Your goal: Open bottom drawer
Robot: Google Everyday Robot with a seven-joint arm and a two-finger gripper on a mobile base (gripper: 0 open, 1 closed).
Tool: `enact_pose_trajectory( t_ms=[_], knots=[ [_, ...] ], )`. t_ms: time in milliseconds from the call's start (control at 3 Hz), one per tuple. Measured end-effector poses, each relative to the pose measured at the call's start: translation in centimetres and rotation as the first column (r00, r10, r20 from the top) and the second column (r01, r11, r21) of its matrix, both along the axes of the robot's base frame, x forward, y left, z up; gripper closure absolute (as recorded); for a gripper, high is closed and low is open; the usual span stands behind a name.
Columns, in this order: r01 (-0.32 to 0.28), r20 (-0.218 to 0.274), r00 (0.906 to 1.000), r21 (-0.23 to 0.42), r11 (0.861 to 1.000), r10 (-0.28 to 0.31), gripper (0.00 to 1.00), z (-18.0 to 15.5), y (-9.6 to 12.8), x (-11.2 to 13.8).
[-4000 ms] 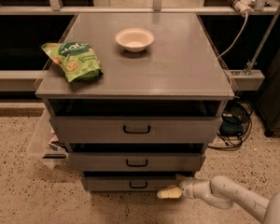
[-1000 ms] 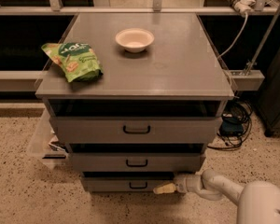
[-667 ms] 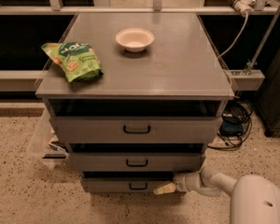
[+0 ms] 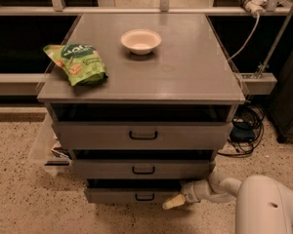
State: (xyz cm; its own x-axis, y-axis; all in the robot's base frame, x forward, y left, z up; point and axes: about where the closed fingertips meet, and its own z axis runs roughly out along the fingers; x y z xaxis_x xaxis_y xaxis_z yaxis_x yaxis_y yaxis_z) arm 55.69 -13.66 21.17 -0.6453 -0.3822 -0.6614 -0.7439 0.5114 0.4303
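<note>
Bottom drawer (image 4: 118, 195) faces camera, spans left-right; tool (image 4: 173, 202) at right end

The tool (image 4: 172, 203) hangs low beside the bottom drawer (image 4: 112, 195), right of its black handle (image 4: 144, 197).
</note>
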Motion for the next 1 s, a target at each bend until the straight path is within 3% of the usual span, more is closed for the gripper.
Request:
enact_pose_trajectory(
  t_ms=[333, 667, 1000],
  knots=[
    [-0.103, -0.067, 0.9925, -0.007, 0.995, 0.102, 0.00, 0.2, -0.1, -4.7],
    [-0.145, -0.098, 0.9844, 0.015, 0.989, 0.146, 0.00, 0.9, 0.1, -8.5],
    [-0.148, -0.134, 0.9776, 0.111, 0.983, 0.162, 0.00, 1.6, 1.8, -13.6]
  ],
)
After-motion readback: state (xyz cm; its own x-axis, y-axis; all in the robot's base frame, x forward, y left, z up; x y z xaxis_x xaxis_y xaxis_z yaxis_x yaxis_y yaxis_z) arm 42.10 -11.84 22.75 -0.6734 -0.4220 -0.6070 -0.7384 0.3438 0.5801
